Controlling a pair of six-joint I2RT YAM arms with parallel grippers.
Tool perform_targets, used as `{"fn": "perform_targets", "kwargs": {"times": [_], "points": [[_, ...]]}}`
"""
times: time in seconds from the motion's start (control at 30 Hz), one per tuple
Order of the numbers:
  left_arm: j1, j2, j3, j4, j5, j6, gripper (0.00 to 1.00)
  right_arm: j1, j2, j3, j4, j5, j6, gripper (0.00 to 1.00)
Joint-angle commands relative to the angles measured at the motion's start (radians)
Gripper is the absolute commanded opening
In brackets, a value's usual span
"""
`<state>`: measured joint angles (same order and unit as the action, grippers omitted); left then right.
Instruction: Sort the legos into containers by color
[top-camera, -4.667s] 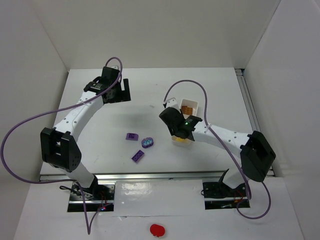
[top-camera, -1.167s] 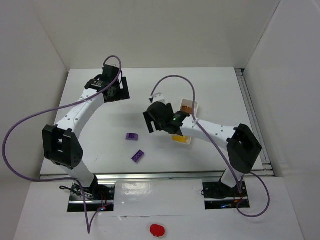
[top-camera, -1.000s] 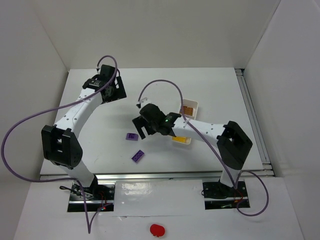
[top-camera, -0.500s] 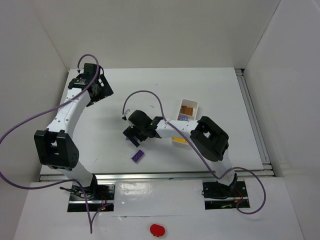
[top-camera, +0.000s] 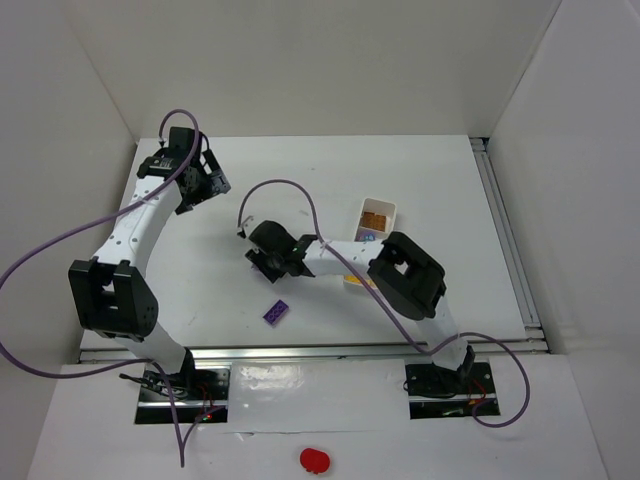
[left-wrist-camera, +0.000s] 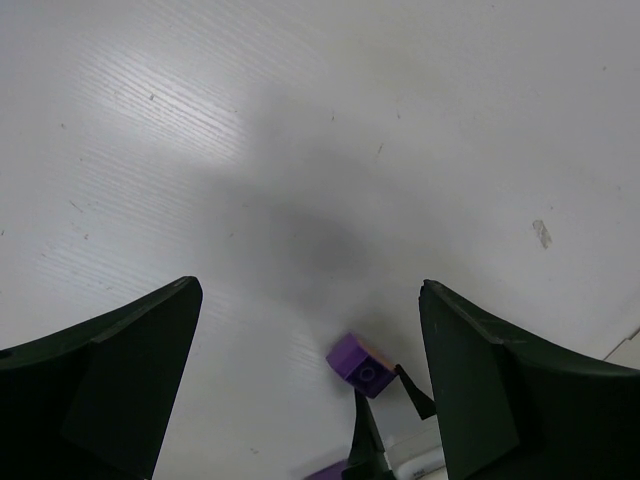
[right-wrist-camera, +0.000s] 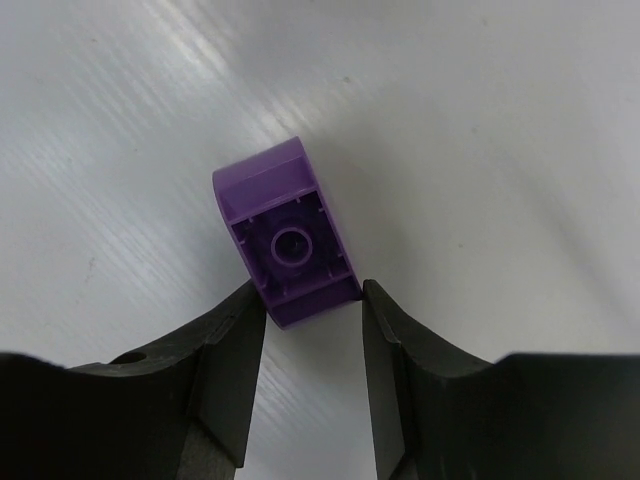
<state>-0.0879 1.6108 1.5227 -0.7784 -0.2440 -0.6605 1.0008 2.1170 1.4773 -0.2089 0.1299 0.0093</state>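
1. The purple brick (right-wrist-camera: 290, 245) sits underside up, left of the tray (top-camera: 391, 207). Its near end is pinched between the fingers of the right gripper (right-wrist-camera: 308, 292). Whether it has left the surface (top-camera: 420, 170) cannot be told.
2. Change: within the last few seconds the right gripper travelled from the tray to this brick with its fingers wide, then narrowed onto it.
3. Consequence: the pick appears made, and transport to the tray is the likely next step. Only 1 end of the brick is held, so it may pivot on lifting.
4. A second purple brick (top-camera: 276, 312) lies nearer the arm bases, apart from the gripper and not yet sorted.
5. The tray shows brown pieces (top-camera: 375, 218) in its far compartment, yellow pieces (top-camera: 362, 282) in its near one, and what appears to be a bluish piece (top-camera: 367, 237) between them. This middle compartment is the probable destination.
6. The left gripper (left-wrist-camera: 310, 288) has withdrawn to the far left. Its fingers stand wide with nothing between them.
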Motion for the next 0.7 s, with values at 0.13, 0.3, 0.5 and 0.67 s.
{"fn": "perform_targets", "kwargs": {"times": [0.13,0.3,0.5,0.67], "points": [[-0.001,-0.009,0.039,-0.001,0.003,0.012,1.0,-0.008,-0.32,-0.159,0.078,0.246,0.057,0.42],[-0.001,0.011,0.039,0.008,0.025,0.012,1.0,-0.119,-0.526,-0.302,0.007,0.425,0.148,0.41],[-0.001,0.038,0.039,0.008,0.046,0.021,1.0,-0.295,-0.666,-0.413,-0.12,0.505,0.277,0.41],[-0.001,0.047,0.048,0.008,0.055,0.03,1.0,-0.372,-0.629,-0.388,-0.26,0.524,0.489,0.41]]}}
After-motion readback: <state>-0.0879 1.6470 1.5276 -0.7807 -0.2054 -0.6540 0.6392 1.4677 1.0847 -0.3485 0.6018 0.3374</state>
